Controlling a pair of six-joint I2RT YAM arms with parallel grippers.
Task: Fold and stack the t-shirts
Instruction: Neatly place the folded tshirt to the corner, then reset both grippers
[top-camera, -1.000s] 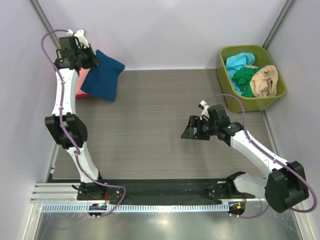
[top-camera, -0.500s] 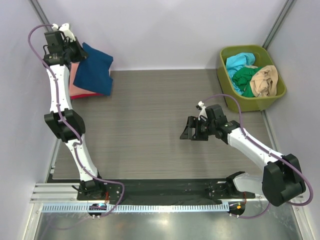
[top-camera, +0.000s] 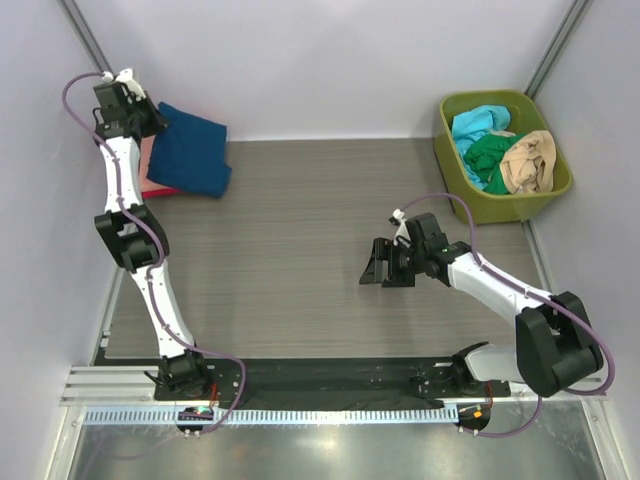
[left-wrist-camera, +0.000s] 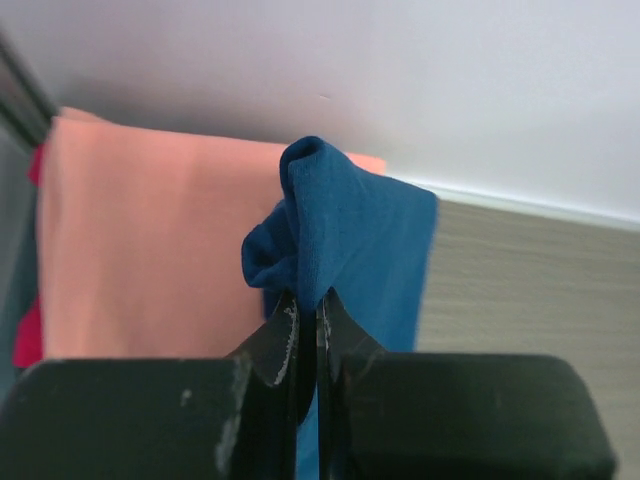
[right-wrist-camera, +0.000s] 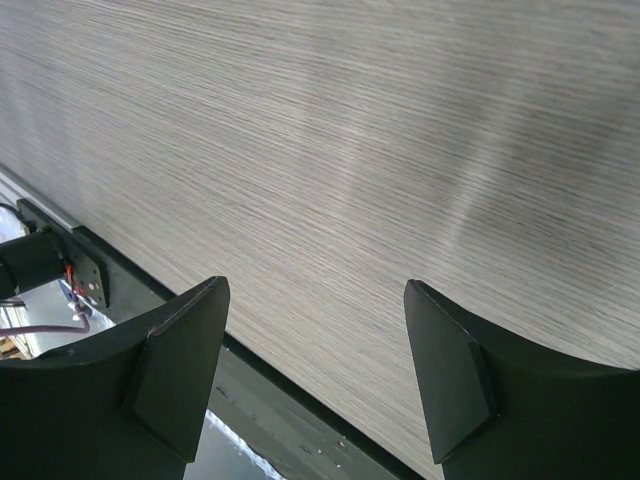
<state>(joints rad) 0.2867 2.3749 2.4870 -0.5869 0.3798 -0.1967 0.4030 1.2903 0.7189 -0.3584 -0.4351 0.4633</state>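
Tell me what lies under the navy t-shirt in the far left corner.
A salmon-pink t-shirt lies under the navy t-shirt, and a red one peeks out at its edge. The cloth above hides whether anything else lies beneath them.

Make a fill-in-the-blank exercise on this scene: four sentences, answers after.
The left pincer is ____ on a fold of the navy t-shirt.
The salmon-pink t-shirt lies ____ the navy one.
The right pincer is open and holds ____.
The green bin stands in the far ____ corner.
Missing words: shut; under; nothing; right.
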